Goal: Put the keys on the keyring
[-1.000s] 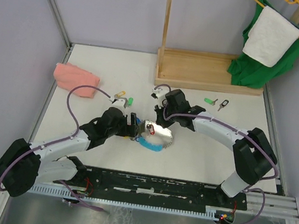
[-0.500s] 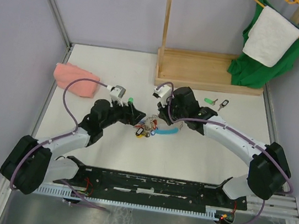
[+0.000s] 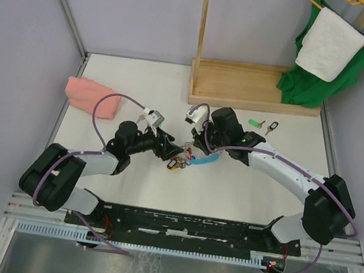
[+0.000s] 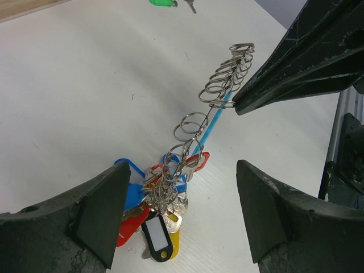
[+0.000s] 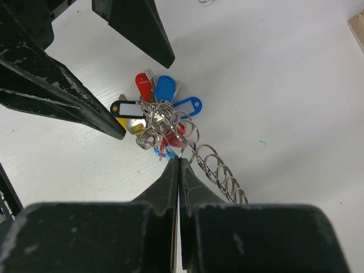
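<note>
— Where is the keyring [image 3: 180, 161], and what does it look like?

— It is held up above the white table [image 3: 249, 187], between the two arms. Thin silvery split rings [image 4: 219, 85] are strung in a row along a thin metal loop, beside a blue band. The row ends in a heap of small metal keys and glossy plastic tags in red, blue and yellow, plus a black tag [image 4: 157, 238] with a white label.

— And the grippers?

— The right gripper [image 5: 178, 164] has its black fingers pressed together, pinching the keyring partway along the row of rings. The left gripper [image 4: 182, 168] is spread wide, with one blunt black finger on each side of the heap. Neither finger touches it in the wrist view.

— Anything else around?

— A green-headed key [image 3: 256, 123] and a black-headed key [image 3: 273, 127] lie side by side, well apart from the keyring, near a wooden rack [image 3: 257, 86]. A soft pink cloth [image 3: 89, 94] lies crumpled at the far left.
</note>
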{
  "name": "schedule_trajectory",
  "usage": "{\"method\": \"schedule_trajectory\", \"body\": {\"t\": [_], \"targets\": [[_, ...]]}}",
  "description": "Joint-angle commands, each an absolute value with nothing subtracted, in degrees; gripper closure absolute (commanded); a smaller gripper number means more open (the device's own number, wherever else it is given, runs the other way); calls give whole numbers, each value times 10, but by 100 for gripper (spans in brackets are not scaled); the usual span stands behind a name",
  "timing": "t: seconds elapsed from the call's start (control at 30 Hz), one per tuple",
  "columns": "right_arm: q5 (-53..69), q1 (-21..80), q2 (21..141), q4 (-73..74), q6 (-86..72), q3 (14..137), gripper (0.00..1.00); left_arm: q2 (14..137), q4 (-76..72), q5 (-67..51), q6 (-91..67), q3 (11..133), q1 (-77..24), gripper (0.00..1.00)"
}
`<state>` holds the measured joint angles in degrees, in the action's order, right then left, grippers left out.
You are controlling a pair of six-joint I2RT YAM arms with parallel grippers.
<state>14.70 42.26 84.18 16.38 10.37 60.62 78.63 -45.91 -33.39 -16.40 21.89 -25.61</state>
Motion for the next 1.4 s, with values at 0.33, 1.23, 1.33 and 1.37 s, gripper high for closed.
{"method": "schedule_trajectory", "body": {"t": [0.33, 1.23, 1.33, 1.37], "targets": [[178, 421, 813, 128, 109, 592, 99, 937, -586, -432, -142, 261, -263, 32], [95, 422, 680, -10, 51, 446, 86, 718, -356, -202, 31, 242, -360, 97], [81, 422, 640, -40, 43, 413, 67, 670, -327, -133, 71, 236, -390, 97], [75, 422, 627, -48, 39, 405, 56, 657, -317, -109, 84, 236, -403, 97]]}}
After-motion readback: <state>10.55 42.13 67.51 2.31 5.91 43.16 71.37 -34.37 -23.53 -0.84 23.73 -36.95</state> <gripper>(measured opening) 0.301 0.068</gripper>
